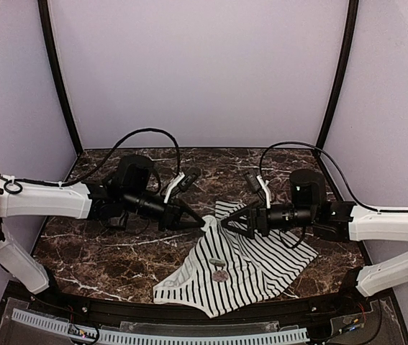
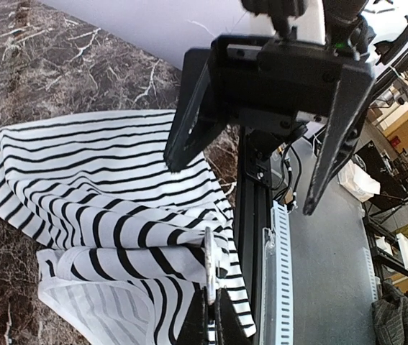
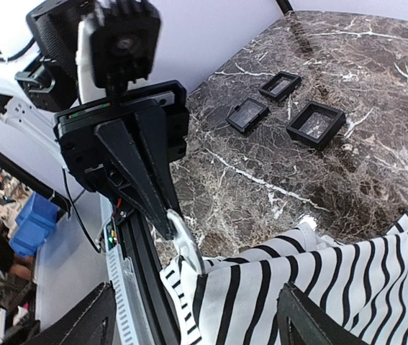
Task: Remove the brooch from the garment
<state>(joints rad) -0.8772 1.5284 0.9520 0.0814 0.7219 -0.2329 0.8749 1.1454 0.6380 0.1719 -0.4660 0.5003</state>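
- The left pincer (image 1: 205, 223) is closed tight on the brooch (image 1: 254, 262). It nips the pale disc and holds the striped cloth under it raised a little off the table (image 1: 103, 244).
- The right pincer (image 2: 239, 187) stands wide, fingers well apart and holding nothing. It faces the left one almost tip to tip, just over the same raised cloth.
- From the right wrist view, the left fingers (image 3: 162, 205) come to one point on the pale brooch, and striped cloth falls away beneath them.
- The garment lies rumpled on the dark marble table between the two arms and towards the near edge. Its folds run down to the front rail.
- A small pale roundish piece, the brooch (image 1: 220, 274), sits between the left pincer's tips. It is too small for me to tell how it is fastened.
- Three small black boxes (image 3: 248, 115) sit in a cluster on bare marble beyond the left pincer, well apart from the cloth.
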